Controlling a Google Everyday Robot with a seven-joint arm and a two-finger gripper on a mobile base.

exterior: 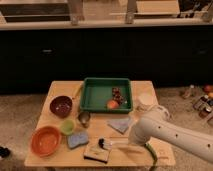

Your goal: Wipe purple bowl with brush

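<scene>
Low down, gripper (129,146) beside slim white-handled brush (110,144).

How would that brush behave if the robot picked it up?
It is probably light and stiff: the brush is slim, with a long straight white handle. Held by the handle end, it may droop head-first, since the round head looks bulkier. The gripper is beside its handle, right of the head.

A wooden bench (60,89) holds a green tray (97,95) at its far edge and an orange bowl (46,141) by the near-left corner. A green cup (67,126) and blue sponge (77,139) sit just beside the bowl.
</scene>
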